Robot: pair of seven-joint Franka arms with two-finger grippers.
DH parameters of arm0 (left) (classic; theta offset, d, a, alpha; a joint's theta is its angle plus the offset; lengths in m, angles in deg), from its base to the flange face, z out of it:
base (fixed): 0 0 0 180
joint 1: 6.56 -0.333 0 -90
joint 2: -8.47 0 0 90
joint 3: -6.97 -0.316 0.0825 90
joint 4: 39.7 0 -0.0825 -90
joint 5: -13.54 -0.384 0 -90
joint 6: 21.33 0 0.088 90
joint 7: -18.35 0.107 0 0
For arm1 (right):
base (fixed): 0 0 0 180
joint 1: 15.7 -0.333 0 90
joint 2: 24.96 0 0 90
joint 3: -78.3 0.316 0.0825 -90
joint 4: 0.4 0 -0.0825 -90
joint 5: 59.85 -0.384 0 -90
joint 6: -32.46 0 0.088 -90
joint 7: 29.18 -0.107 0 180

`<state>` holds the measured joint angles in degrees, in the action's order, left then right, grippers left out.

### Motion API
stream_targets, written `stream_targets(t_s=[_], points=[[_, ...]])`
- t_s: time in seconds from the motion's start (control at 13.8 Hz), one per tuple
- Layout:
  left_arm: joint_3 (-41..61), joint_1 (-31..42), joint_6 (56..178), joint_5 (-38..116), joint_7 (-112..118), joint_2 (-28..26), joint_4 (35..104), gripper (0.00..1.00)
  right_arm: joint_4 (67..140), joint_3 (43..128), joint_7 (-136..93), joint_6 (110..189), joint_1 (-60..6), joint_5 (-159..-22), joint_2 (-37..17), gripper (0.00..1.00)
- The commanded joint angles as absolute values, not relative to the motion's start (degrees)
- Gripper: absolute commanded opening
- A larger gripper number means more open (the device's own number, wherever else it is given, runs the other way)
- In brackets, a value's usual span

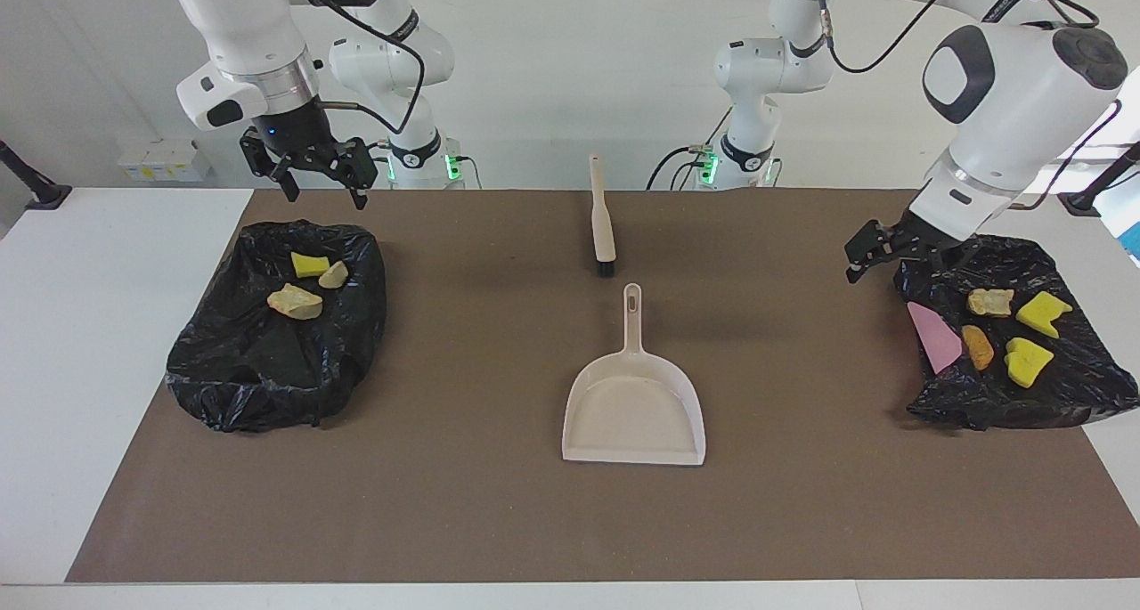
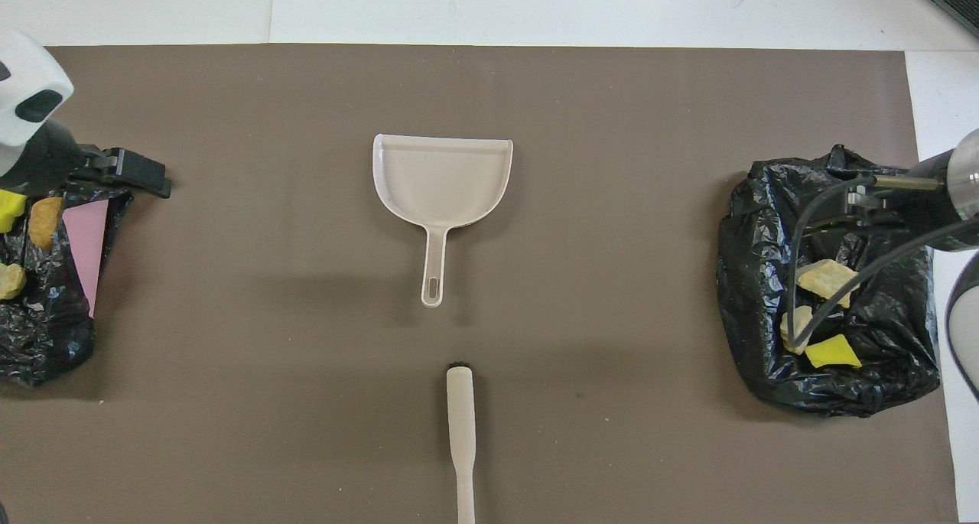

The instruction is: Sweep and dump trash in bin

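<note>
The trash lies in two black bin bags. The bag (image 1: 267,361) at the right arm's end holds a yellow chunk (image 1: 309,264) and two tan lumps (image 1: 295,301). The bag (image 1: 1006,396) at the left arm's end holds two yellow chunks (image 1: 1043,313), a tan lump (image 1: 990,302) and an orange lump (image 1: 978,346). A beige dustpan (image 1: 634,405) lies mid-table, with the brush (image 1: 602,218) nearer to the robots. My left gripper (image 1: 891,267) hangs open and empty over its bag's edge. My right gripper (image 1: 325,191) waits open above the other bag's edge.
A flat pink sheet (image 1: 933,336) lies in the bag at the left arm's end. A brown mat (image 1: 463,503) covers the table's middle, with white tabletop (image 1: 80,325) at both ends.
</note>
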<state>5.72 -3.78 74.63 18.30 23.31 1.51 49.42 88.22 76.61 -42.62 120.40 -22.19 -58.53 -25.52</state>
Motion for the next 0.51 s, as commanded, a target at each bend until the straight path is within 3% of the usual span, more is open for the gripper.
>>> stream_targets(t_s=[0.0, 0.43], points=[[6.17, -4.01, 72.02, 14.87, 25.11, 4.68, 49.86, 1.00, 88.72, 76.72, -41.66, 120.44, -21.76, -58.79, -25.92, 1.00], [6.00, -4.62, 70.17, 14.86, 26.96, 7.41, 53.11, 1.00, 88.72, 76.72, -41.66, 120.44, -21.76, -58.79, -25.92, 1.00]])
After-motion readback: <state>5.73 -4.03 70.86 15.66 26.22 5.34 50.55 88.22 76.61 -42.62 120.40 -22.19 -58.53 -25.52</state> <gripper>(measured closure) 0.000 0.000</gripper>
